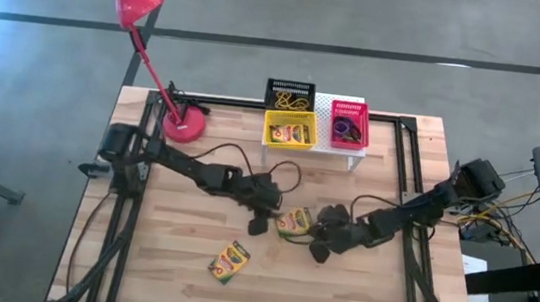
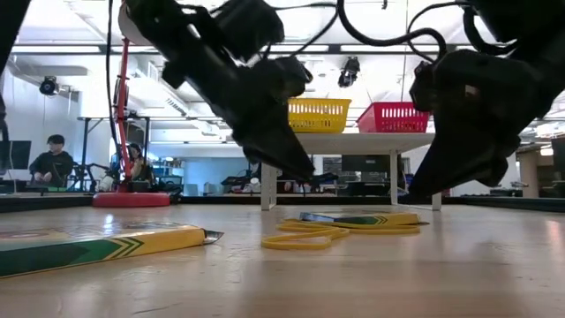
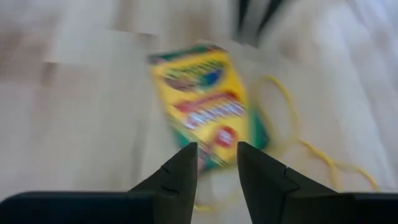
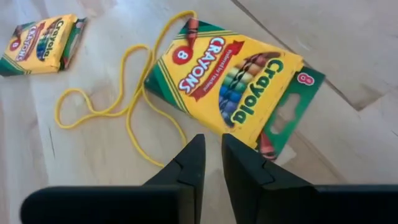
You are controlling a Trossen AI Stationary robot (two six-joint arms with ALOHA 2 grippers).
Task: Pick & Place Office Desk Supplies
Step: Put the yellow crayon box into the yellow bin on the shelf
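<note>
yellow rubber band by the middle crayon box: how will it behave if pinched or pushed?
Probably floppy: the rubber band lies in loose, uneven loops on the table. Likely very light, being so thin. One end runs up against the crayon box, so a pull may snag or drag there.

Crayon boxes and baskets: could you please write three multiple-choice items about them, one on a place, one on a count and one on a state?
1. The yellow basket stands: A on the white riser; B on the floor; C upside down.
2. Crayon boxes lying on the bare table: A one; B two; C four.
3. The crayon box between the left hand and the right hand is: A lifted; B lying flat, ungripped; C standing on end.

Key:
1 A: the low view shows it on top of the riser.
2 B: the middle box and a second box; a third sits in the yellow basket.
3 B: both wrist views show it flat on the wood, with nothing between the fingers.
</note>
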